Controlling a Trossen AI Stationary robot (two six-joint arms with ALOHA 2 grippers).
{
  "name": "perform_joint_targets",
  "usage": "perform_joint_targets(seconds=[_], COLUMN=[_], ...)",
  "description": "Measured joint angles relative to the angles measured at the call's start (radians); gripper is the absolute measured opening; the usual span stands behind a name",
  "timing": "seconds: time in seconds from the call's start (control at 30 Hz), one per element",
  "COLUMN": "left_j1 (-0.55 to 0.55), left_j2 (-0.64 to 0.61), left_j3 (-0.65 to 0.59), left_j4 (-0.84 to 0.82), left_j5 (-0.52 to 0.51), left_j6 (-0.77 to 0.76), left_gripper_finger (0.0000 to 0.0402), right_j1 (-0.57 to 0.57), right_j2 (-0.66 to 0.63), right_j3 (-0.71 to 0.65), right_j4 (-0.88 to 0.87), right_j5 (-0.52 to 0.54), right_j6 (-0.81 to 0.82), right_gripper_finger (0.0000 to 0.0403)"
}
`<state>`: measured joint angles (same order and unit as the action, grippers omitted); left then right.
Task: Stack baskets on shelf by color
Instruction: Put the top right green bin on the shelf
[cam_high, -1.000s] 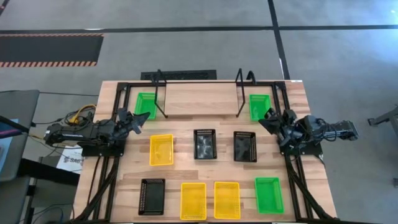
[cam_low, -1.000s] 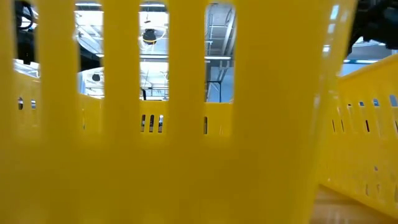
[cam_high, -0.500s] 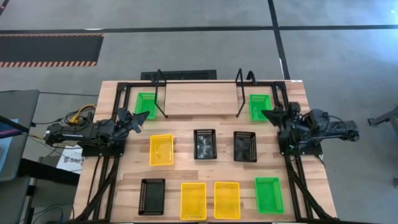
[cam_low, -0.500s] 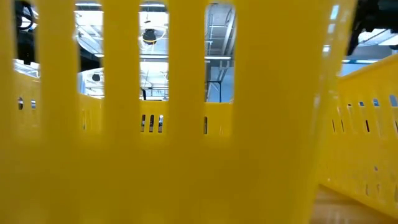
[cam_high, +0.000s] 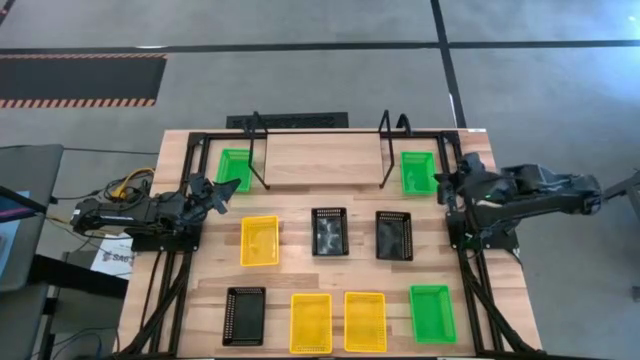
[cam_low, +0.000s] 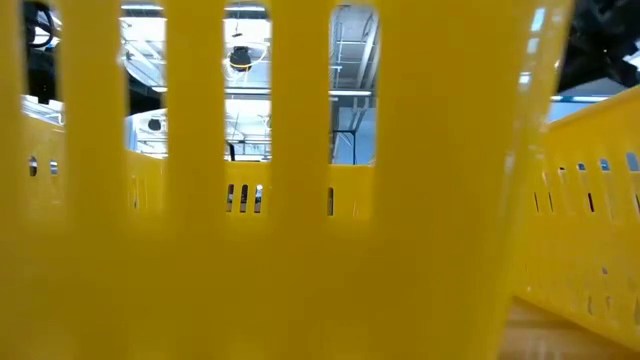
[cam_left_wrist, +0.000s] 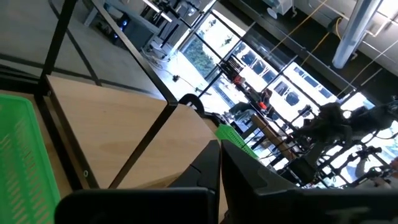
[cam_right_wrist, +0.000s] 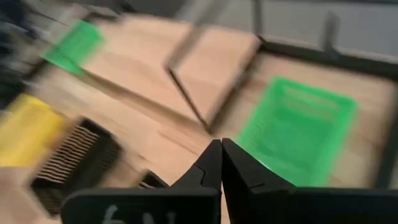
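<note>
At the counter's (cam_high: 300, 230) right edge, right pincer (cam_high: 444, 184) closed and empty, just beside the green basket (cam_high: 416, 171) flanking the shelf (cam_high: 320, 160). At the left edge, left pincer (cam_high: 228, 192) closed, near another green basket (cam_high: 234, 168). Shelf board bare between its looped ends. Open wood between basket rows: yellow (cam_high: 260, 240), black (cam_high: 329, 231), black (cam_high: 394, 235); nearer row black (cam_high: 244, 315), yellow (cam_high: 311, 322), yellow (cam_high: 365, 320), green (cam_high: 432, 313). No legible writing
</note>
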<state>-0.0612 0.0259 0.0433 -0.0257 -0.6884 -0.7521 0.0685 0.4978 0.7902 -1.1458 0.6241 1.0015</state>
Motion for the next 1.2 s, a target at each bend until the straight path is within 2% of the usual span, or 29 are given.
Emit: perform_joint_targets(seconds=[0.13, 0.27, 0.4, 0.53, 0.67, 0.8, 1.0, 1.2], left_j1=[0.000, 0.000, 0.000, 0.000, 0.000, 0.000, 0.000, 0.000], left_j2=[0.000, 0.000, 0.000, 0.000, 0.000, 0.000, 0.000, 0.000], left_j3=[0.000, 0.000, 0.000, 0.000, 0.000, 0.000, 0.000, 0.000], left_j4=[0.000, 0.000, 0.000, 0.000, 0.000, 0.000, 0.000, 0.000], left_j5=[0.000, 0.000, 0.001, 0.027, 0.064, 0.072, 0.073, 0.073], left_j6=[0.001, 0.003, 0.003, 0.002, -0.005, -0.006, -0.006, -0.006], left_gripper_finger=[0.0000, 0.0000, 0.0000, 0.0000, 0.0000, 0.0000, 0.0000, 0.0000], right_j1=[0.000, -0.028, -0.104, -0.226, -0.380, -0.549, -0.764, -0.863], right_j2=[0.126, 0.211, 0.248, 0.251, 0.251, 0.267, 0.375, 0.516], right_j3=[0.050, 0.080, 0.087, 0.088, 0.088, 0.088, 0.088, 0.088], right_j4=[-0.122, -0.167, -0.169, -0.171, -0.165, -0.143, -0.058, 0.031], right_j5=[-0.028, -0.074, -0.104, -0.171, -0.240, -0.320, -0.453, -0.517], right_j6=[0.098, 0.132, 0.134, 0.118, 0.038, -0.070, -0.244, -0.364], right_gripper_finger=[0.0029, 0.0055, 0.0093, 0.0140, 0.0185, 0.0209, 0.0208, 0.0201])
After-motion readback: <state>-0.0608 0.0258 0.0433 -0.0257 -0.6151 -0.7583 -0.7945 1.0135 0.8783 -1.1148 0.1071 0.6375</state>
